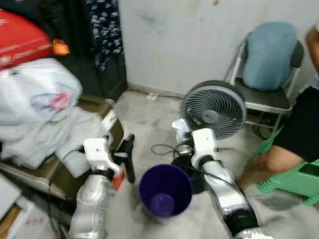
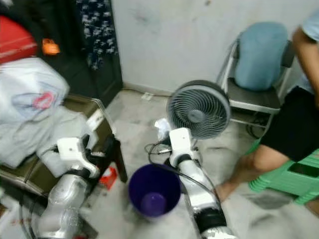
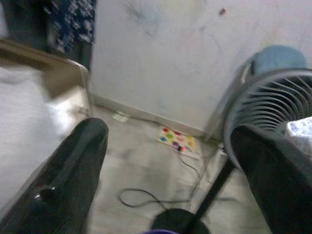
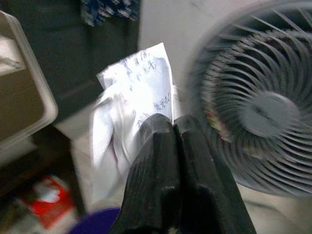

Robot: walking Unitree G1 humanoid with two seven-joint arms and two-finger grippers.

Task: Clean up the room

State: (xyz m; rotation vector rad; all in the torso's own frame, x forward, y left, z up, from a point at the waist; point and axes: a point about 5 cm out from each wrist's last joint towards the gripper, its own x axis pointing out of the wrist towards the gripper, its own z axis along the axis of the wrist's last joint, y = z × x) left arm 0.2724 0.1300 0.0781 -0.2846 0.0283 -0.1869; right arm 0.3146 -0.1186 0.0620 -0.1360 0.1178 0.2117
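Cleanup is partway: right gripper, jaws clamped on crumpled paper, holds it just beyond purple bin, not yet dropped. Left gripper, jaws wide, empty. Red scrap left on floor.

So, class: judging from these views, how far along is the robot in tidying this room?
Done: nothing visibly binned; the purple bin looks empty inside.
In hand: the right gripper is shut on a crumpled white paper, held in front of the fan just beyond the bin. The left gripper is open.
Left: dropping the paper in, then the red wrapper and the colourful card on the floor.
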